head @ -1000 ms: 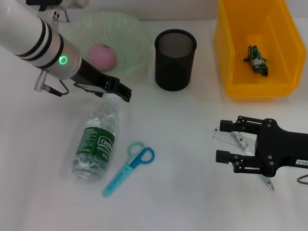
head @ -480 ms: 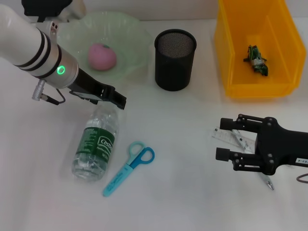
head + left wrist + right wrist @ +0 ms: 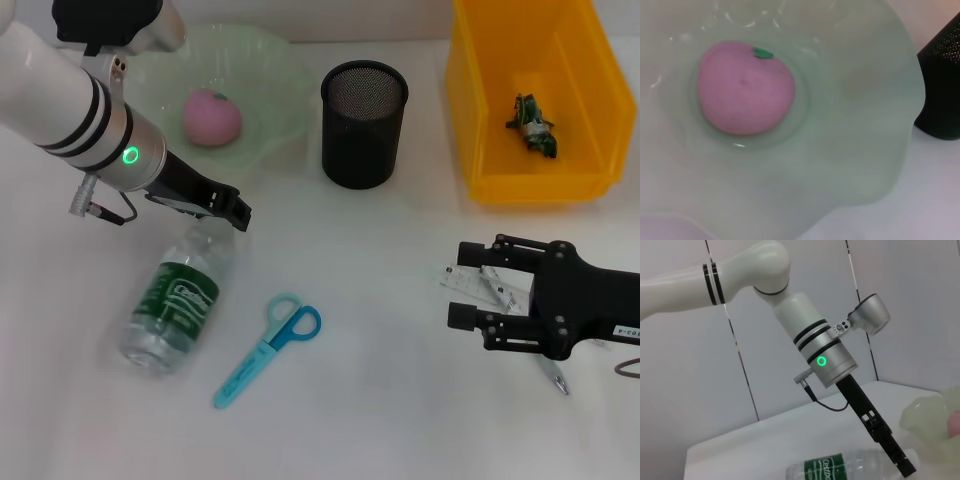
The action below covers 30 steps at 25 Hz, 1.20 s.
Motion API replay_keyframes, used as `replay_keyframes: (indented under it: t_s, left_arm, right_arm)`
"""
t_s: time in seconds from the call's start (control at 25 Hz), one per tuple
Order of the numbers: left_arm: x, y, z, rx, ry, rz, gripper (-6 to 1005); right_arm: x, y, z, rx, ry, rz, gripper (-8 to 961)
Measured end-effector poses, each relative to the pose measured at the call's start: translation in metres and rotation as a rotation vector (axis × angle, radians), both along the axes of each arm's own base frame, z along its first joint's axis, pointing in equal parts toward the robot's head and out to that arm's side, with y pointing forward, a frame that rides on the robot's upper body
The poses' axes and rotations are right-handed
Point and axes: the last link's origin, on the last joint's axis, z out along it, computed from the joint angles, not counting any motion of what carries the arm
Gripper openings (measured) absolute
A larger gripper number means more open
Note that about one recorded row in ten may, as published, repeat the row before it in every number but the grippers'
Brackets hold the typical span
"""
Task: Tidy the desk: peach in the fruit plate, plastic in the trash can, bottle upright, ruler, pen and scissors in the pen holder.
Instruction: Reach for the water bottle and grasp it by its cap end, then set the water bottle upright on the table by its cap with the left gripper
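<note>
The clear bottle with a green label lies on its side on the white desk. My left gripper is at its neck, closing on it; the right wrist view shows those fingers meeting the bottle. A pink peach rests in the green fruit plate. Blue scissors lie beside the bottle. My right gripper is open, low over the clear ruler, with the pen partly hidden under that arm. The black mesh pen holder stands at the back centre.
The yellow trash can at the back right holds a crumpled piece of plastic. The pen holder's side shows next to the plate in the left wrist view. The plate's rim shows in the right wrist view.
My left gripper moved left and down to the bottle's neck. The bottle has swung and slid leftward with it. The right gripper has barely moved.
</note>
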Motion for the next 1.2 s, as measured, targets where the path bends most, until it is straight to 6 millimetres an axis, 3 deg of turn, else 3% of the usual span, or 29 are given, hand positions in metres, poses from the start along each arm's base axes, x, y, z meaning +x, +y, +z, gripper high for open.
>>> replay_keyframes:
  t_s: [0.16,0.24,0.56,0.8,1.2]
  left_arm:
    - [-0.001,0.000,0.000,-0.010,0.003,-0.035,546]
    - [-0.003,0.000,0.003,-0.011,0.004,-0.057,434]
    - [0.002,-0.006,0.016,-0.021,-0.060,-0.124,451]
    - [0.009,-0.016,0.039,0.015,-0.270,-0.220,463]
    - [-0.009,-0.039,0.063,0.150,-0.550,-0.409,484]
  right_arm:
    - [0.002,0.000,-0.002,0.002,-0.002,-0.013,766]
    - [0.002,0.000,-0.004,0.007,0.008,-0.019,766]
    - [0.003,0.001,-0.001,0.026,0.023,-0.030,766]
    - [0.002,0.004,0.002,0.045,0.038,-0.035,765]
    - [-0.003,0.008,0.008,0.098,0.107,-0.046,765]
